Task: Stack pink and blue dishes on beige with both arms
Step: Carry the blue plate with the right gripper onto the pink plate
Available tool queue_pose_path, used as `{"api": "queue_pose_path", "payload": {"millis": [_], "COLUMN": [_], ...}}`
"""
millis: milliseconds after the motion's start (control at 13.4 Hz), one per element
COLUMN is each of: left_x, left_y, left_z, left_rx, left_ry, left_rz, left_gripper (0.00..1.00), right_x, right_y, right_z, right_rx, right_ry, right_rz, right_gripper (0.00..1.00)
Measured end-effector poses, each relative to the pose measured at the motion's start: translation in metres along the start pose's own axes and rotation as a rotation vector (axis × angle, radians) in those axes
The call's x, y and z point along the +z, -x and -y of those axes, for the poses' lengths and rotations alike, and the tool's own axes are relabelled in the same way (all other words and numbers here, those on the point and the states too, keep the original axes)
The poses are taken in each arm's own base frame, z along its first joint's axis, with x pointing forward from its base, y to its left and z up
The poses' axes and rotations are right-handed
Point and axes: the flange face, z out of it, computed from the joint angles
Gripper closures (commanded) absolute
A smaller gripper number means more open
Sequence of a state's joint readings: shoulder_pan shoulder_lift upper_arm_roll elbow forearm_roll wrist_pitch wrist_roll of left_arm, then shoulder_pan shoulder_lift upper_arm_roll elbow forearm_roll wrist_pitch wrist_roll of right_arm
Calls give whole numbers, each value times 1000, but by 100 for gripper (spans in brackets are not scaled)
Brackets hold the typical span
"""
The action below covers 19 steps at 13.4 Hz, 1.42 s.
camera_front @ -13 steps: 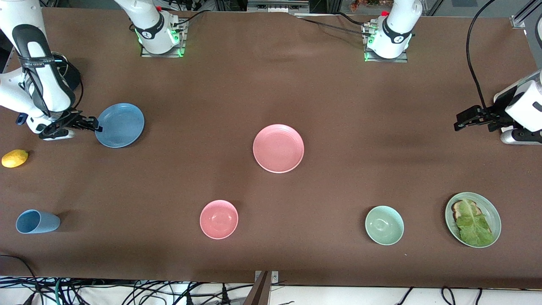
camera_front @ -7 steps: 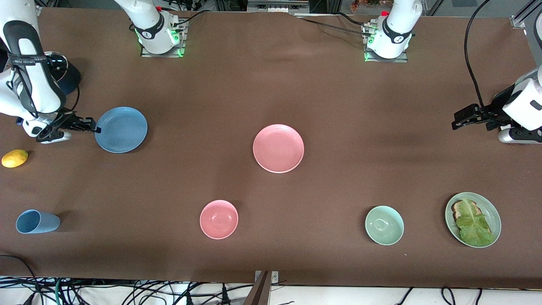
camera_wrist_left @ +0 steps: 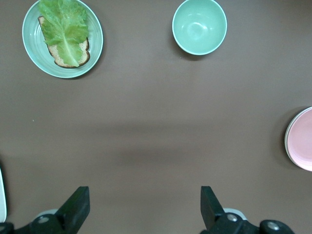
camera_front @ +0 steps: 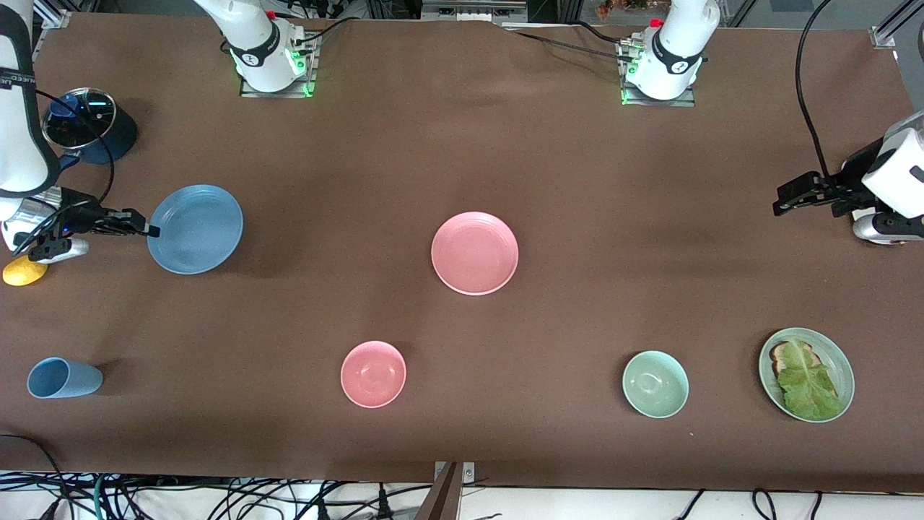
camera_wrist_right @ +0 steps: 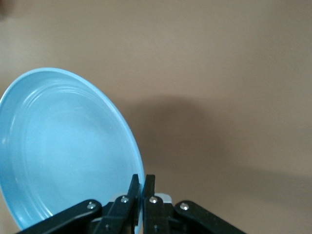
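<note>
Along the table edge nearest the front camera sit a blue cup (camera_front: 63,378) lying on its side at the right arm's end, then a pink bowl (camera_front: 373,373), a green bowl (camera_front: 655,383) and, at the left arm's end, a green plate (camera_front: 806,374) carrying toast and lettuce. Farther from the camera, the pink plate (camera_front: 474,253) rests flat on the brown table (camera_front: 577,180) near its middle, with nothing on it. At the right arm's end, the right gripper (camera_front: 150,231) pinches the rim of the blue plate (camera_front: 195,229), its fingers closed tight on the edge; the plate hangs tilted above the table, casting a shadow. A lemon (camera_front: 24,272) lies just beside that arm. The left gripper (camera_front: 779,207) hovers over bare table at its own end, fingers (camera_wrist_left: 78,207) spread wide and holding nothing. Farthest off, a dark lidded pot (camera_front: 88,126) stands near the right arm.
</note>
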<state>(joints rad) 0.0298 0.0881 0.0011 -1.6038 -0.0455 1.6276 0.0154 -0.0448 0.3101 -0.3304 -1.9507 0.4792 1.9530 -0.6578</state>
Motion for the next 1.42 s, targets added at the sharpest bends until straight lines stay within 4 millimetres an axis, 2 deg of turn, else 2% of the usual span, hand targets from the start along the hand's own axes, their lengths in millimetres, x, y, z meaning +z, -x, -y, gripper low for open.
{"api": "queue_pose_path", "payload": {"millis": [224,373,597,820,1044,1193,1417], "left_x": [0,1,1,1,4,5,5], "left_y": [0,0,-1,-1,-2,-3,-3], "left_z": [0,0,0,1,1,1,1], "left_rx": [0,0,-1,-1,-2,-2,-2], "left_ry": [0,0,0,0,0,0,0], "left_rz": [1,3,3,3,8,10,10], "left_gripper": [0,0,0,0,0,0,0], "right_x": [-12,-8,8,38,74,96,134], "right_y": [-32,-47,-58,-59,-48,-39,-29], "right_z": [66,121,208,303,387,425,464], "right_rx": [68,121,202,235,240,222,195], "right_ry": [0,8,35,71,97,108,128], "right_rz": [36,65,90,76,52,36,14], "right_gripper": [100,100,100,100,100,100,100]}}
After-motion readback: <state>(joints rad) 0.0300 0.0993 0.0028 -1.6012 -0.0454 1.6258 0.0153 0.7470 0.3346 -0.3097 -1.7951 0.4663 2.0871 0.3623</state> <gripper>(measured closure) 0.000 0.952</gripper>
